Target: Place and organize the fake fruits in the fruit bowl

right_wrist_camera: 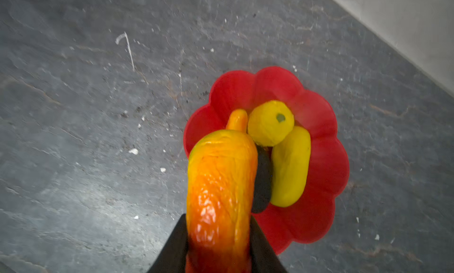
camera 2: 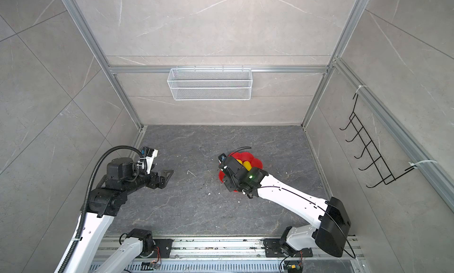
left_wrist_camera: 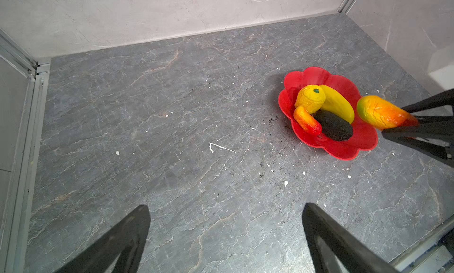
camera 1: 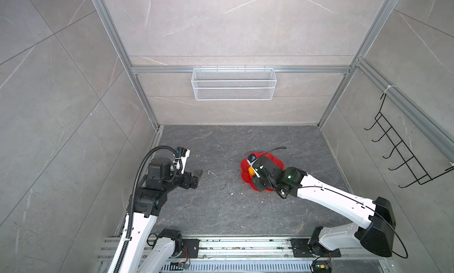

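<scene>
Fingers [right_wrist_camera: 261, 244] of your right gripper [left_wrist_camera: 393, 121] pinch a red-orange-yellow fake fruit [right_wrist_camera: 218, 185] just above the red fruit bowl [right_wrist_camera: 319, 161]; beyond their tips, four other fake fruits [left_wrist_camera: 310, 98] lie inside it. On your left gripper [left_wrist_camera: 227, 206] the fingers stand spread over the worktop [left_wrist_camera: 172, 112], well apart from the bowl.

Right fingers [right_wrist_camera: 264, 249] pinch the orange fruit [right_wrist_camera: 221, 185], arm [camera 1: 331, 195] outstretched — left fingers [left_wrist_camera: 137, 225] spread wide.
</scene>
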`<move>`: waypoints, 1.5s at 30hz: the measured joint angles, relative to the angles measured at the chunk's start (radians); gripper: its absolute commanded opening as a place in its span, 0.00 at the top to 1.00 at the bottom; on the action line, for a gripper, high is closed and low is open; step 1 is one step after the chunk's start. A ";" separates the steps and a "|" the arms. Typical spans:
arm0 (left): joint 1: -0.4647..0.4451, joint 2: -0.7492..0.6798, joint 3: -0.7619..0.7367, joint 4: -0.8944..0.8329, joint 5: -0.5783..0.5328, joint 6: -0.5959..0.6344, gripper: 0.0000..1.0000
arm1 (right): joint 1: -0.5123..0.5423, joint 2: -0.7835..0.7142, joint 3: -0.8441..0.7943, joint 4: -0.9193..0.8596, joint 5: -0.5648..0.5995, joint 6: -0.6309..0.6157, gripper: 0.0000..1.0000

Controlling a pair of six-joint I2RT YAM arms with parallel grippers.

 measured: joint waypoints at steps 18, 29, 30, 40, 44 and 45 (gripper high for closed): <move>0.000 -0.018 -0.035 0.014 -0.003 0.000 0.00 | -0.033 0.118 -0.183 0.255 -0.035 -0.047 0.42; 0.000 0.000 -0.022 -0.002 -0.032 -0.002 0.00 | -0.082 -0.029 -0.181 0.231 -0.006 -0.077 0.00; 0.000 0.000 -0.016 -0.002 -0.036 -0.006 0.00 | -0.104 -0.068 -0.180 0.231 -0.010 -0.080 0.00; 0.000 0.122 0.028 0.123 -0.113 -0.151 0.00 | -0.656 -0.420 -0.354 0.586 -0.140 -0.037 0.00; 0.000 0.145 -0.043 0.267 -0.222 -0.190 0.00 | -0.816 -0.353 -0.484 0.776 -0.187 0.027 0.00; 0.000 0.146 -0.081 0.321 -0.260 -0.198 0.00 | -0.845 -0.333 -0.526 0.818 -0.188 0.039 0.00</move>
